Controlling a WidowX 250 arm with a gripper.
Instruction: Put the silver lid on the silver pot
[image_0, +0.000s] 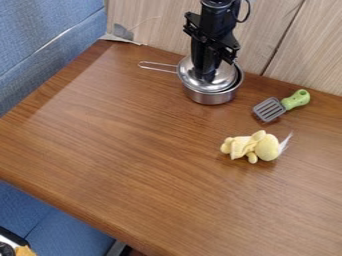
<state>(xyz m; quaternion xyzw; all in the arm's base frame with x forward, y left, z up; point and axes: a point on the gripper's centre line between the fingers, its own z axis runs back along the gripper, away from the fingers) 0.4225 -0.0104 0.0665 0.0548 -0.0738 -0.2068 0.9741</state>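
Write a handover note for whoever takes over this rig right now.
Gripper: down at the middle of the silver lid; whether it holds the lid is unclear.
Things: the lid is over the silver pot, off-centre, with pot rim showing at the right.
Done: lid brought over the pot.
Left: probably centre and seat the lid, make sure it is released, then back away.

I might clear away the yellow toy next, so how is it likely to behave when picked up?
The yellow toy looks like soft, plush fabric, so it would probably squash and sag rather than stay stiff. Being small and stuffed-looking, it is likely light. Its stubby limbs stick out, so a push would probably make it slide or flop, not roll far.
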